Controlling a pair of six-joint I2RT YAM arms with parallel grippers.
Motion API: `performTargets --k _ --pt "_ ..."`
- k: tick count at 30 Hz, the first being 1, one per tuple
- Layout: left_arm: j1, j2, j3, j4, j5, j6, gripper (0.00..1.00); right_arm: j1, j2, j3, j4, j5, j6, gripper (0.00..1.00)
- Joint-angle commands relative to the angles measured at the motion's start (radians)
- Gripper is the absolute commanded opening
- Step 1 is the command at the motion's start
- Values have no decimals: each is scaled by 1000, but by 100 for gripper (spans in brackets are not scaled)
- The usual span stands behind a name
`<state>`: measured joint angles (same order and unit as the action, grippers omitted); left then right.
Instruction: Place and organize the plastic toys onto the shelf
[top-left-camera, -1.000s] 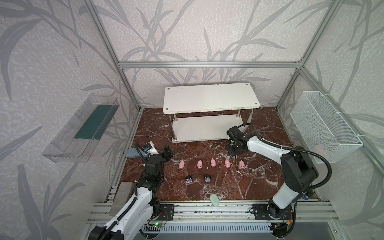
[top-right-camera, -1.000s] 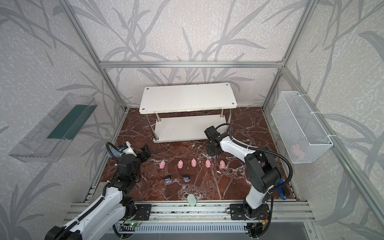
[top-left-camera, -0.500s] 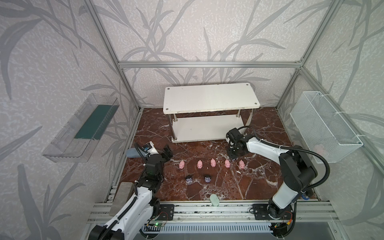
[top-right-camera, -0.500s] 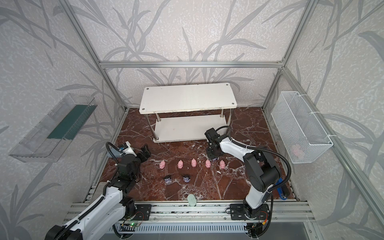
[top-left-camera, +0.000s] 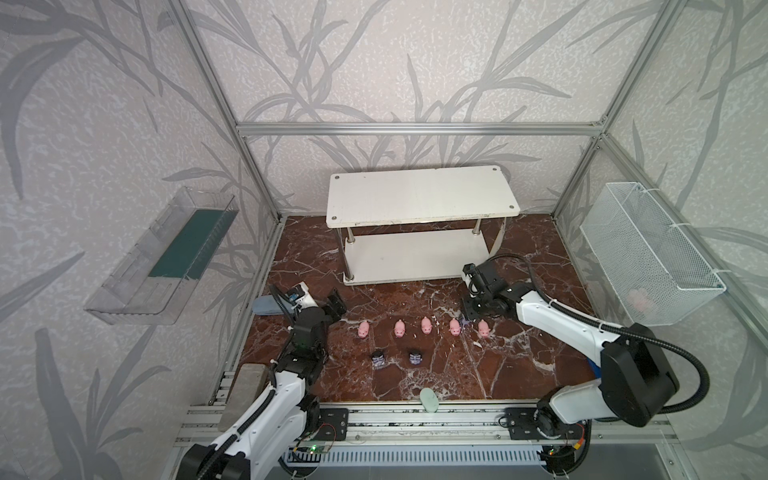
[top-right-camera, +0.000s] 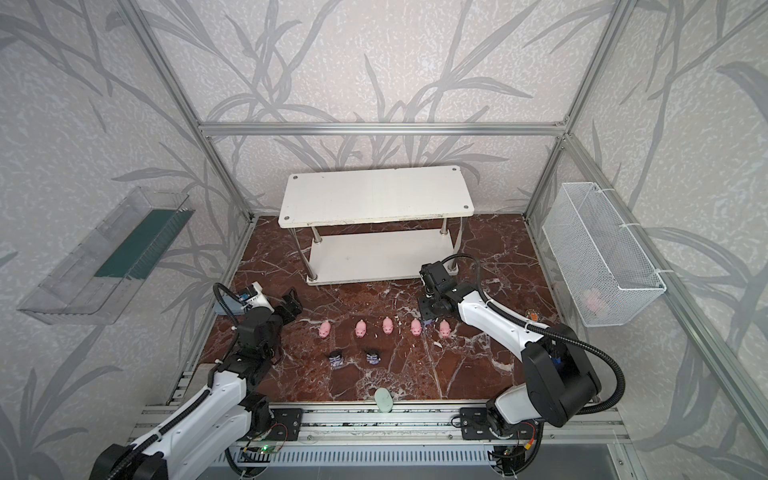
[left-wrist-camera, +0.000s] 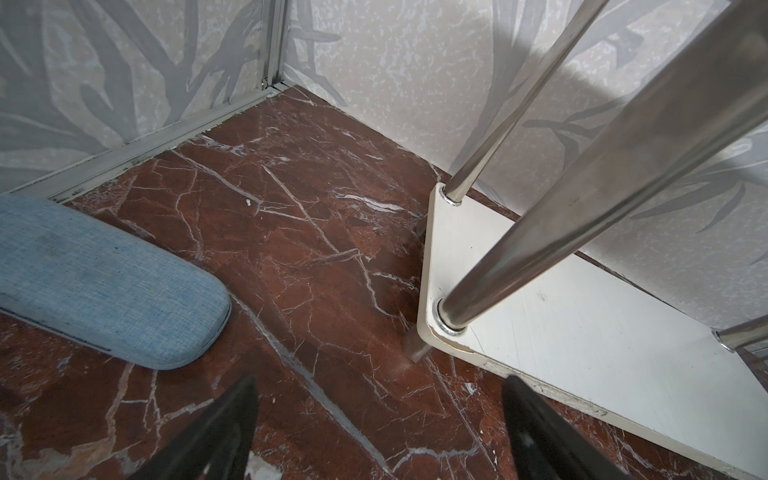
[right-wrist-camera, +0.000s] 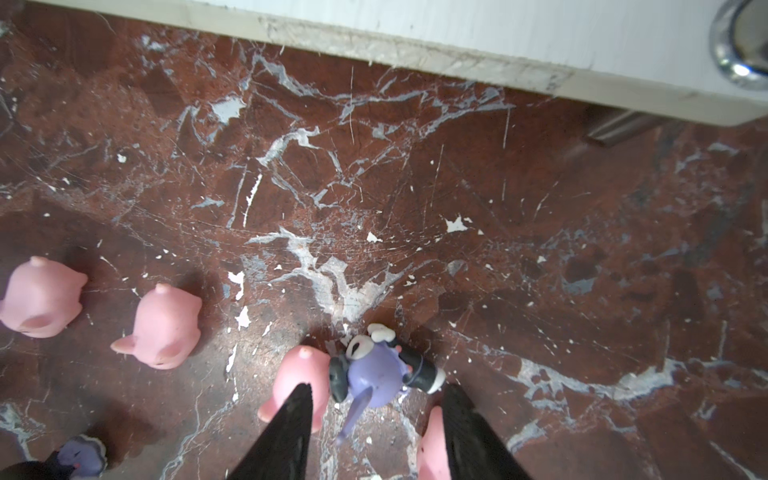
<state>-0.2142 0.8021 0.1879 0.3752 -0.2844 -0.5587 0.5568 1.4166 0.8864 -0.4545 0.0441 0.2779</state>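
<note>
At the back of the marble desk (top-left-camera: 519, 365) stands the white 2-tier shelf (top-left-camera: 419, 195), most toys on the desk before it. The left arm (top-left-camera: 307, 332) holds its jaws wide near the shelf's front left post; the right arm (top-left-camera: 552, 311) has its jaws parted around a dark figurine (right-wrist-camera: 374, 374) lying between 2 of the 5 pink pigs (top-left-camera: 426, 325). 2 more dark figurines (top-left-camera: 379, 358) stand nearer the front.

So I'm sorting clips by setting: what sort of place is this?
Most likely a robot test cell, not a home: a silver aluminium-profile frame holds leaf-print wallpaper panels, and two white robot arms are mounted on a metal rail fronting a red marble-pattern floor.
</note>
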Motion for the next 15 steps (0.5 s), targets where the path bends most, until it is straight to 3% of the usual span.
performTargets --k 1,9,15 --pt "4 -4 -5 18 -1 -14 90 36 -77 -48 17 16 60 52" --pt "4 21 -9 43 12 -21 90 185 -159 -181 83 167 277 52" --pt "4 54 -4 67 28 -25 90 200 -101 -212 131 220 354 52"
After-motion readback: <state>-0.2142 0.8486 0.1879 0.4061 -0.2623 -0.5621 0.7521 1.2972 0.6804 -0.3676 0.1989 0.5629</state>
